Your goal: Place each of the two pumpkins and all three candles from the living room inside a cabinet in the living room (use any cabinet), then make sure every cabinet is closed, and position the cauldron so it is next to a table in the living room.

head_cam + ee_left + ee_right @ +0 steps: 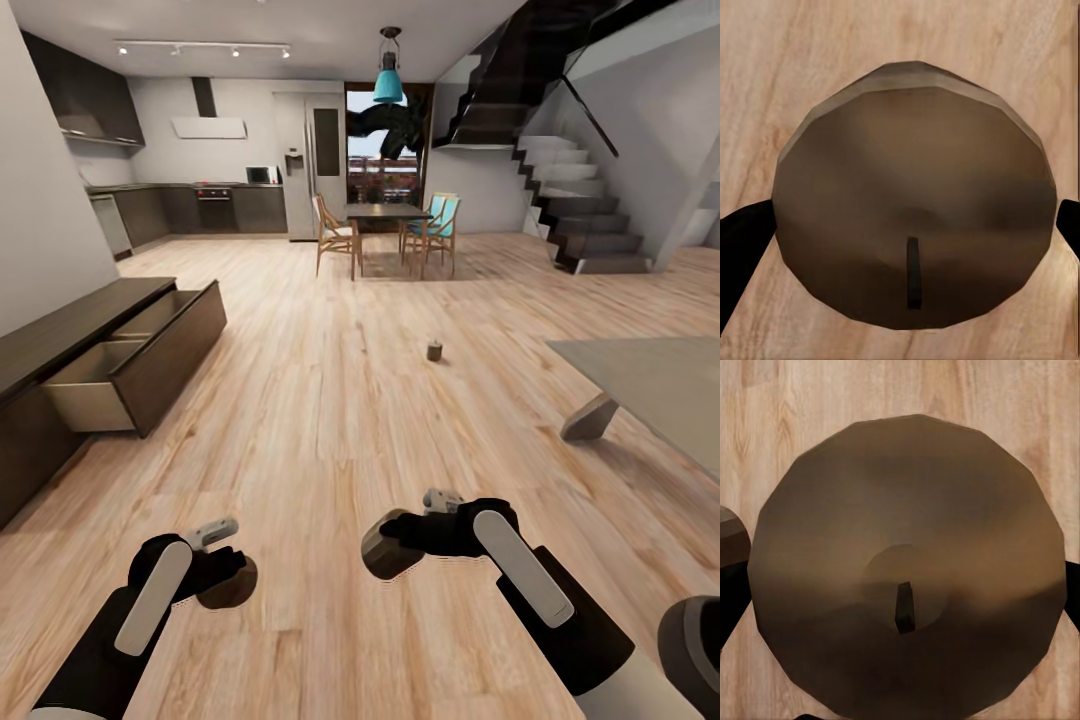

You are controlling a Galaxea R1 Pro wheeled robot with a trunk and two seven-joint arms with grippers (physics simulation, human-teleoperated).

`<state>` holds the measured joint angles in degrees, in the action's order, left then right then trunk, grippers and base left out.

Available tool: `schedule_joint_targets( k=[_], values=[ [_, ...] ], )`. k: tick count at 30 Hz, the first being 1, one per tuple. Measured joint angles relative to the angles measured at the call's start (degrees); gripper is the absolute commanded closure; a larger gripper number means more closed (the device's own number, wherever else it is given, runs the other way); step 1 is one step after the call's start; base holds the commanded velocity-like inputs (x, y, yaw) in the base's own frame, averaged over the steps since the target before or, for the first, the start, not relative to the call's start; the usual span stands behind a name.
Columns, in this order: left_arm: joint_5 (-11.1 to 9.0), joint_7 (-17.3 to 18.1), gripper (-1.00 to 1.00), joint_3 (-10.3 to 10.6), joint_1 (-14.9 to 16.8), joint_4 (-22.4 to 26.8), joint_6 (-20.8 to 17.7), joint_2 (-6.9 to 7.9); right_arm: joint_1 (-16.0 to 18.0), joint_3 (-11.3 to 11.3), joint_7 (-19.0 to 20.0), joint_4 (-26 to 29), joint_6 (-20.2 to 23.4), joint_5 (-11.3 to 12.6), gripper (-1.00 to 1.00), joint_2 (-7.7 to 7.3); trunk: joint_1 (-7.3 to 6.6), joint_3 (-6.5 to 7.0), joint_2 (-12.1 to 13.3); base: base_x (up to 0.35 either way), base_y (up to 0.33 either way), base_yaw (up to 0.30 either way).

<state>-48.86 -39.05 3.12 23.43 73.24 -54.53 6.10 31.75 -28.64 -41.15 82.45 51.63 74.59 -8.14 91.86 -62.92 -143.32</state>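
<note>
Wooden floor (330, 400): each hand (225, 585) (385, 550) grips a candle (911, 195) (907, 570).

floor (330, 400): pale streaked wood | cabinet (60, 340): dark brown, drawer (95, 385) inside pale | candles (434, 351): beige-grey, dark wicks | lamp (388, 85): teal | table (650, 385): grey

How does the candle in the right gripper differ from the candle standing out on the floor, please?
The candle in the right gripper is carried above the floor, tipped on its side; the candle on the floor stands upright and untouched. The held one is near the robot, clamped by the right gripper; the other sits farther off, to the left of the grey table. Both are stubby brownish cylinders with a dark wick.
</note>
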Motion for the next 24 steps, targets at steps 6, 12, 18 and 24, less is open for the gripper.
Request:
schedule_joint_targets(
  k=[6,12,18,24],
  values=[
    [0.0,0.0,1.0,0.0,0.0,0.0,0.1,-0.03,0.0,0.0,0.0,0.0,0.0,0.0,1.0,0.0,0.0,0.0,0.0,0.333,0.0,0.0],
    [0.0,0.0,1.0,0.0,0.0,0.0,0.1,-0.08,0.0,0.0,0.0,0.0,0.0,0.0,1.0,0.0,0.0,0.0,0.0,0.333,0.0,0.0],
    [0.0,0.0,1.0,0.0,0.0,0.0,0.1,-0.08,0.0,0.0,0.0,0.0,0.0,0.0,1.0,0.0,0.0,0.0,0.0,0.333,0.0,0.0],
    [0.0,0.0,1.0,0.0,0.0,0.0,0.1,-0.06,0.0,0.0,-0.1,-0.1,0.0,0.0,1.0,0.0,0.0,0.0,0.0,0.333,0.0,0.0]
  ],
)
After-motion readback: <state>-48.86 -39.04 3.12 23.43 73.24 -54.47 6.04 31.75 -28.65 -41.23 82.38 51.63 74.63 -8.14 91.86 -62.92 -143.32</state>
